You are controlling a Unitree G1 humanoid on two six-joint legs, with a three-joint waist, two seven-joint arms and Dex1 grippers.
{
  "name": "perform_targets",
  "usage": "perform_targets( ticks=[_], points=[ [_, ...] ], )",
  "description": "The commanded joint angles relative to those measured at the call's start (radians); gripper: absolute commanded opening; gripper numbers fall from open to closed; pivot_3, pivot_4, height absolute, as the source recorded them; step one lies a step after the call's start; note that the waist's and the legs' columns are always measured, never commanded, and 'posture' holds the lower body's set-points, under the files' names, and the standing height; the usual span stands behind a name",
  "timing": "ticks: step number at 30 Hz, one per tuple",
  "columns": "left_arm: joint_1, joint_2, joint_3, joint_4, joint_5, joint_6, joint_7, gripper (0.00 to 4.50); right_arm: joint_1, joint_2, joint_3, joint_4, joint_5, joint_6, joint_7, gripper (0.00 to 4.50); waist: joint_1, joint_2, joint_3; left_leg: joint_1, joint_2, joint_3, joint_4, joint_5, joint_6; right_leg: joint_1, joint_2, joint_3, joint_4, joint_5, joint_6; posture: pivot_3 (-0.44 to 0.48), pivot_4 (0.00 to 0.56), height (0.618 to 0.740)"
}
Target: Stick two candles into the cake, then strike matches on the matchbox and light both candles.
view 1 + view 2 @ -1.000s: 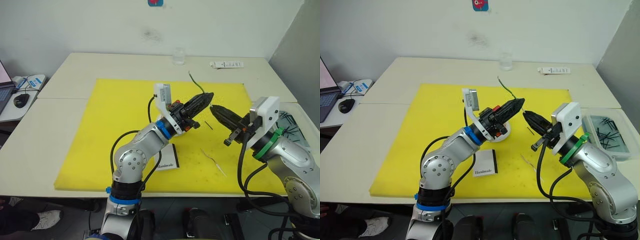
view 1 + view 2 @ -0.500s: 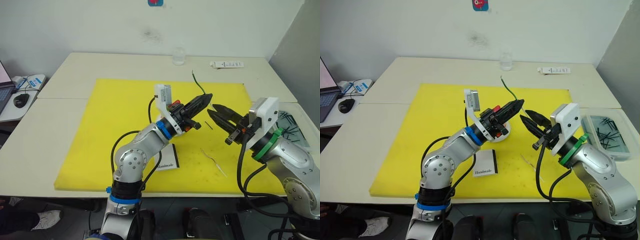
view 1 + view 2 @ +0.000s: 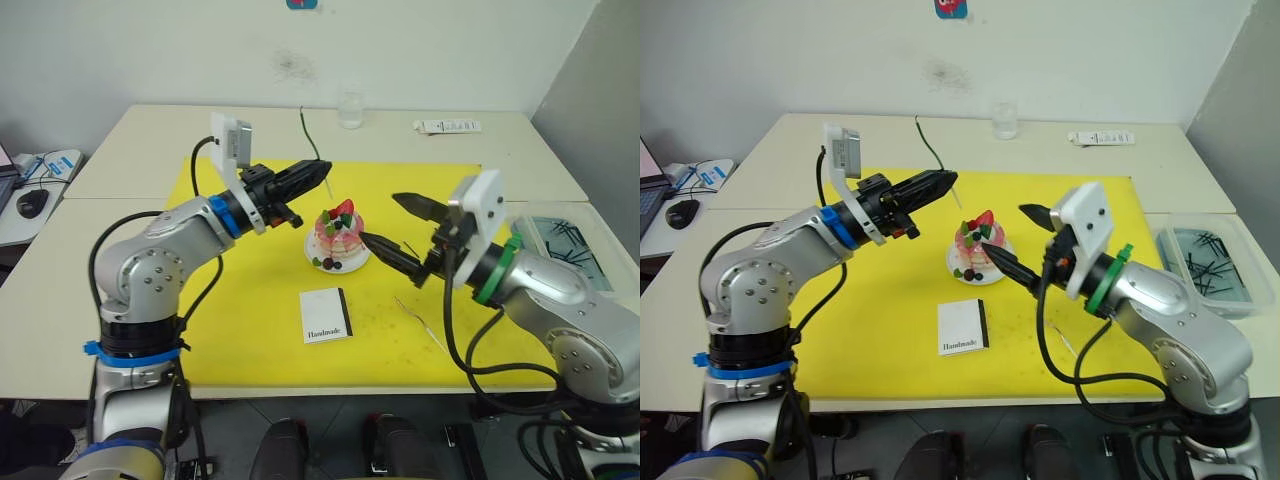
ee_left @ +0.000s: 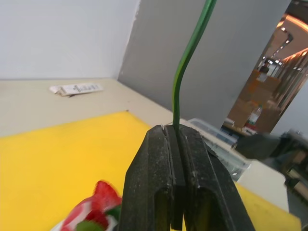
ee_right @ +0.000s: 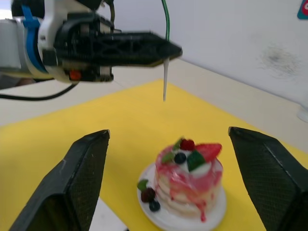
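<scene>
Clamping one candle (image 3: 931, 146) upright between closed fingers, the left gripper (image 3: 945, 181) hangs beside and above the cake (image 3: 978, 243), its pale tip pointing down, probably ready for planting. The right gripper (image 3: 392, 223) waits near the cake's other side with fingers spread wide, seemingly to steady it. The matchbox (image 3: 326, 316) lies on the yellow mat (image 3: 250, 300) in front of the cake, with a second candle (image 3: 424, 323) nearby.

Glossy pink cake (image 5: 189, 177); matt black plastic left tool (image 4: 179, 139).

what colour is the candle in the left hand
Green, with a pale whitish lower tip; the candle shows best in the left wrist view.
</scene>
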Motion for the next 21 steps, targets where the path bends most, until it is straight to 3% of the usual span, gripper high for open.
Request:
perform_targets(
  ticks=[1,12,21],
  points=[
    [-0.017,0.012,-0.013,0.06,0.068,-0.06,-0.055,0.0,-0.024,-0.02,0.065,0.027,-0.074,0.006,-0.011,4.17,0.008,0.0,0.0,0.0,0.0,0.0,0.0,0.0,0.0,0.0,-0.001,0.0,0.0,0.0,0.0,0.0,0.15,0.74],
    [-0.041,-0.08,-0.06,0.252,0.196,-0.174,-0.155,0.0,-0.042,0.022,0.071,0.064,-0.163,-0.009,-0.035,4.17,0.011,-0.001,0.0,-0.004,-0.001,0.002,0.001,0.0,0.0,-0.002,-0.007,0.0,0.0,0.0,0.003,0.0,0.15,0.74],
    [-0.045,-0.115,-0.07,0.288,0.248,-0.204,-0.196,0.0,-0.038,0.022,0.059,0.046,-0.171,0.017,-0.048,4.17,0.011,-0.001,0.0,-0.004,0.0,0.001,0.001,0.0,0.0,-0.002,-0.006,0.0,0.0,0.0,0.003,0.0,0.15,0.74]
  ],
)
